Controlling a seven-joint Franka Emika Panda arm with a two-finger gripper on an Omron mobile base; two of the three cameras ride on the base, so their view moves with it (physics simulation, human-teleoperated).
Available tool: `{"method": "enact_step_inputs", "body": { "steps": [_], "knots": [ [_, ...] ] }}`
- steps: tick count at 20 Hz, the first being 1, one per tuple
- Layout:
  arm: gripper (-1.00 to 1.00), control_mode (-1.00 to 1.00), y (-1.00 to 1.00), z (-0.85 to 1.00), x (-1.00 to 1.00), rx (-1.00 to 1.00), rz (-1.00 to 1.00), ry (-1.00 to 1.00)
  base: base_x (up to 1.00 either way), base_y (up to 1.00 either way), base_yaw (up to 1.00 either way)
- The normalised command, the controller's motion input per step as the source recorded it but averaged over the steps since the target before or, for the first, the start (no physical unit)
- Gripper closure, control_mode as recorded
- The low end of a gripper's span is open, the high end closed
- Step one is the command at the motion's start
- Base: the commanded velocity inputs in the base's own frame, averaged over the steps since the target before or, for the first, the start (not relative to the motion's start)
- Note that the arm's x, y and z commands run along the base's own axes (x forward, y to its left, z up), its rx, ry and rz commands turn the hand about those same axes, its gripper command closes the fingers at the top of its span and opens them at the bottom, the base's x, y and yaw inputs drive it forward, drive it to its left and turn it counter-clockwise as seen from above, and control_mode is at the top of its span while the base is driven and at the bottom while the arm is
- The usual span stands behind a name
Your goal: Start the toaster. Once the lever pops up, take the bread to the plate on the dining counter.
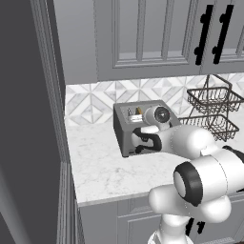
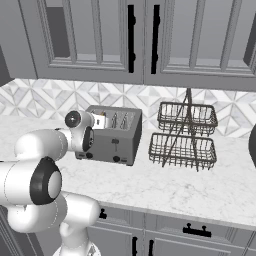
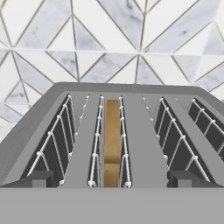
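Presently the toaster (image 1: 131, 128) stands on the marble worktop (image 1: 100, 167) against the patterned backsplash (image 1: 90, 102), at the left of the scene. The bread (image 3: 112, 140) sits upright in the second slot from the left in the hand view, its golden top edge below the slot rim. The pincer (image 3: 111, 179) hovers directly above the toaster's near edge, jaws spread wide, holding nothing. To the right, well apart, stands a two-tier wire basket (image 2: 184, 135).
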Motion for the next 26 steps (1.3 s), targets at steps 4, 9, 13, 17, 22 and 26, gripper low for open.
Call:
{"method": "enact_step_inputs", "body": {
  "steps": [4, 9, 13, 17, 22, 26],
  "knots": [
    [-1.00, -1.00, 0.00, 0.00, 0.00, 0.00, 0.00, 0.00, 0.00, 0.00, 0.00],
    [-1.00, -1.00, 0.00, 0.00, 0.00, 0.00, 0.00, 0.00, 0.00, 0.00, 0.00],
    [-1.00, -1.00, 0.00, 0.00, 0.00, 0.00, 0.00, 0.00, 0.00, 0.00, 0.00],
    [-1.00, -1.00, 0.00, 0.00, 0.00, 0.00, 0.00, 0.00, 0.00, 0.00, 0.00],
    [-1.00, -1.00, 0.00, 0.00, 0.00, 0.00, 0.00, 0.00, 0.00, 0.00, 0.00],
    [-1.00, -1.00, 0.00, 0.00, 0.00, 0.00, 0.00, 0.00, 0.00, 0.00, 0.00]
  ]
}}
